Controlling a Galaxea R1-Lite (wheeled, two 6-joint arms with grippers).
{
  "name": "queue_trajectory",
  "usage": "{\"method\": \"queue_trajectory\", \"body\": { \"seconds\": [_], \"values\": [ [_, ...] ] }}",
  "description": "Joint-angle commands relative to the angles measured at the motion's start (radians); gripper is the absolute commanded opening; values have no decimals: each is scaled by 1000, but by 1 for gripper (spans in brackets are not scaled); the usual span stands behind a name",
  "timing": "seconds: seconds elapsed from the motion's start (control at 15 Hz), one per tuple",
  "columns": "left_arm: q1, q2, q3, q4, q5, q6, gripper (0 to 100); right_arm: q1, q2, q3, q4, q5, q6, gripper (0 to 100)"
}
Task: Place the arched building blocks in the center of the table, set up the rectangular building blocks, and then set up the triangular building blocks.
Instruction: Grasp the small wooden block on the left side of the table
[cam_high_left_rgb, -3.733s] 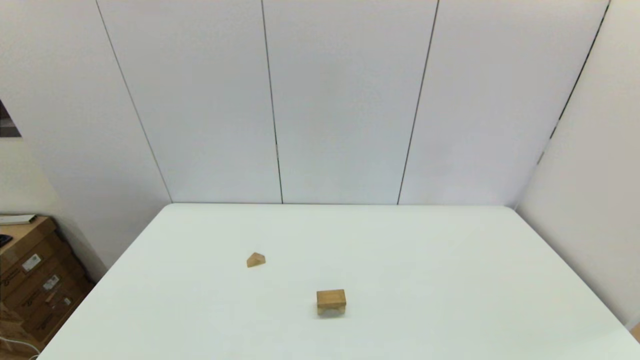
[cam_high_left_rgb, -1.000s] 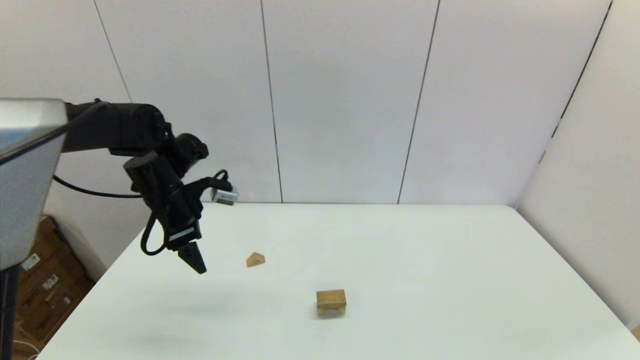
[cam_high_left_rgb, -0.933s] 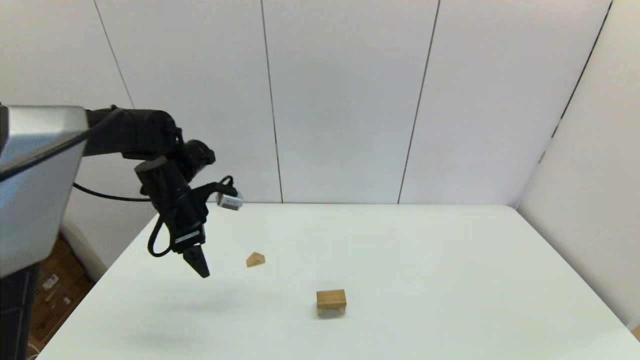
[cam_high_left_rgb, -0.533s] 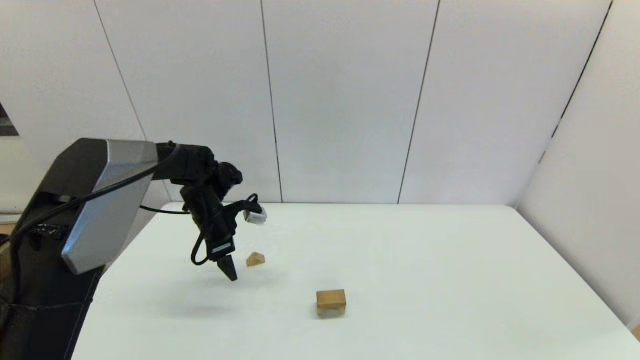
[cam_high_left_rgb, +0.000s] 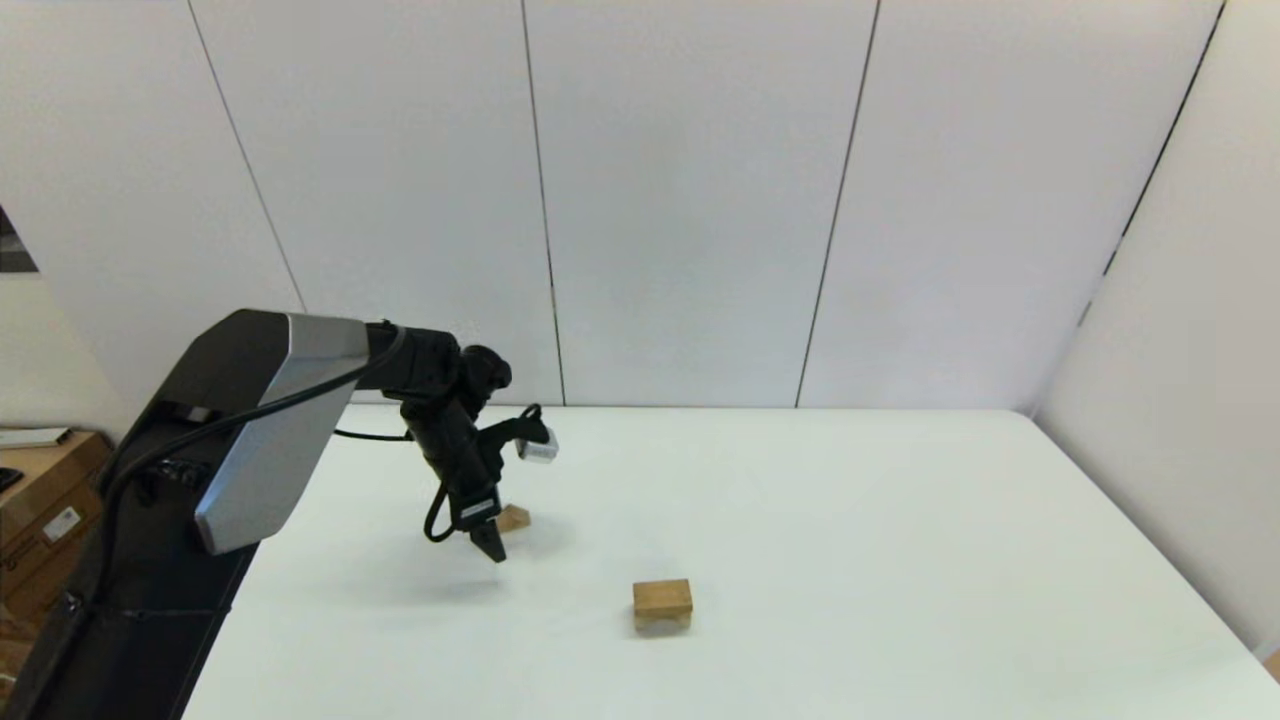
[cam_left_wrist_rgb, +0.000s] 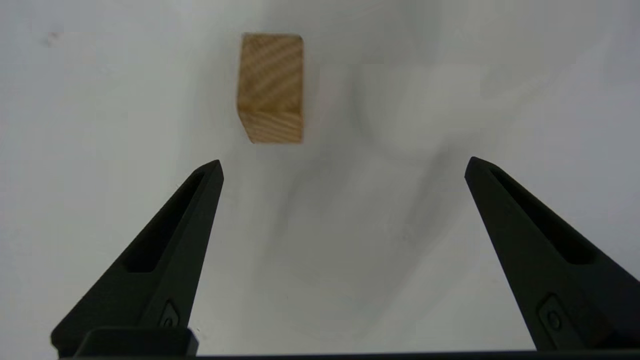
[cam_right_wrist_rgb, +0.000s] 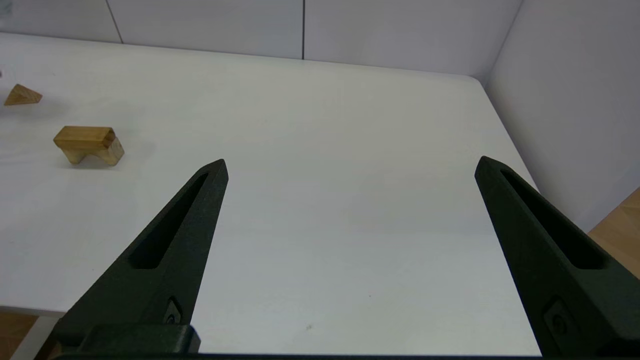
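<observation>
The triangular block (cam_high_left_rgb: 516, 517) lies on the white table (cam_high_left_rgb: 850, 550), left of centre. My left gripper (cam_high_left_rgb: 490, 548) hangs just above the table, in front of it and partly covering it. In the left wrist view the gripper (cam_left_wrist_rgb: 343, 161) is open and empty, and the block (cam_left_wrist_rgb: 271, 87) lies just beyond the fingertips. The arched block (cam_high_left_rgb: 662, 603) stands near the table's centre with its hollow downward. It shows again in the right wrist view (cam_right_wrist_rgb: 89, 144). I cannot tell the rectangular block apart from it. My right gripper (cam_right_wrist_rgb: 351, 161) is open, parked off the table's near right edge.
Cardboard boxes (cam_high_left_rgb: 40, 500) stand on the floor past the table's left edge. White wall panels (cam_high_left_rgb: 700, 200) close off the back and right sides. The left arm's silver link (cam_high_left_rgb: 270, 430) reaches in over the table's left side.
The left arm has come in from the left and moved right and down, from well left of the triangular block to right beside it. Neither block has moved.
</observation>
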Motion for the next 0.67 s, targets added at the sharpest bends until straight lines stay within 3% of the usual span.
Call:
{"method": "queue_trajectory", "body": {
  "seconds": [0.07,0.67],
  "values": [
    [-10,15,-10,-9,11,6,100,0,0,-1,0,1,-1,100],
    [-22,36,-12,-61,11,3,100,0,0,-1,0,1,-1,100]
  ]
}}
